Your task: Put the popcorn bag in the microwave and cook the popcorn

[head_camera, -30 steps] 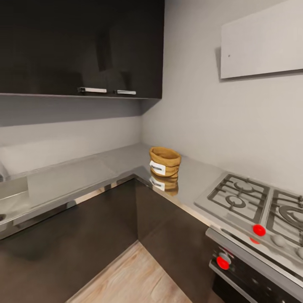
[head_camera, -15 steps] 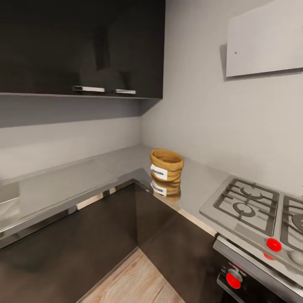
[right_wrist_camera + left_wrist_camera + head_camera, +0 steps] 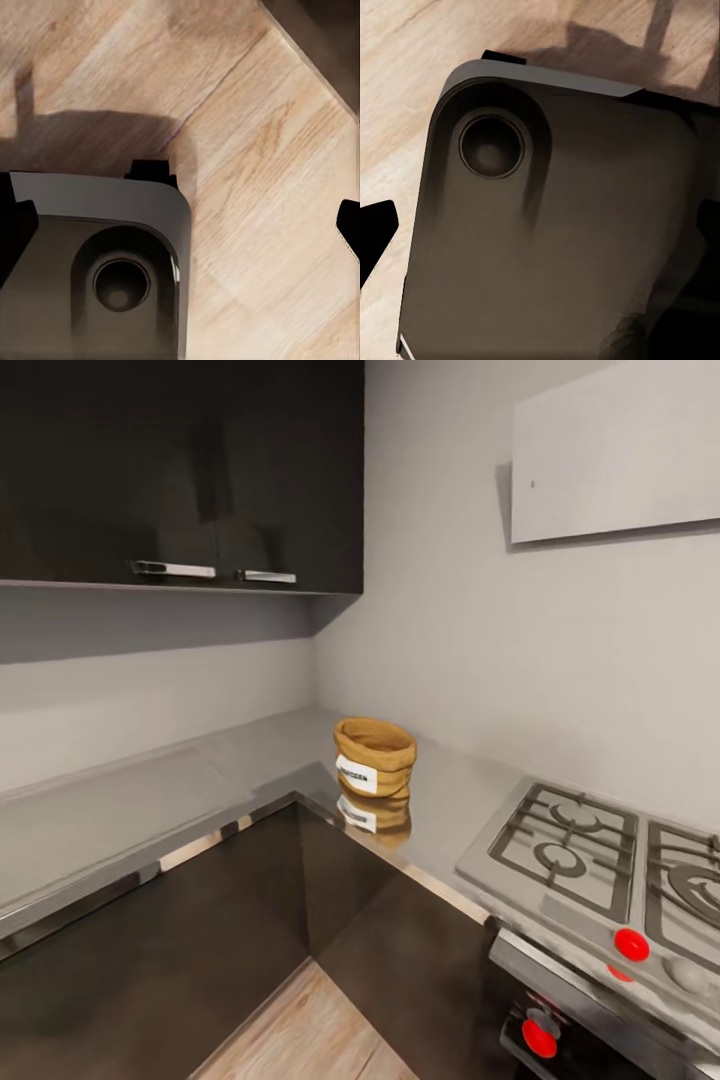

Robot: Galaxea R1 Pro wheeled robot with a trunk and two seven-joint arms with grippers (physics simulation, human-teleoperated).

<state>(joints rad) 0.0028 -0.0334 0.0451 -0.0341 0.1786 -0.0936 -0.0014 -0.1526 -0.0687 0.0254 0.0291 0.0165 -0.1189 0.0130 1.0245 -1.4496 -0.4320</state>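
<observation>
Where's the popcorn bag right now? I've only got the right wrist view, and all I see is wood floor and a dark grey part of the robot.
Observer: In the head view the popcorn bag stands upright on the countertop, at the inner corner of the L, close to the front edge, its white label facing the camera.
Operator: Okay, what's beside it?
Observer: A gas cooktop is set into the counter to the bag's right in the head view, with bare steel between them. Red knobs sit along its front.
</observation>
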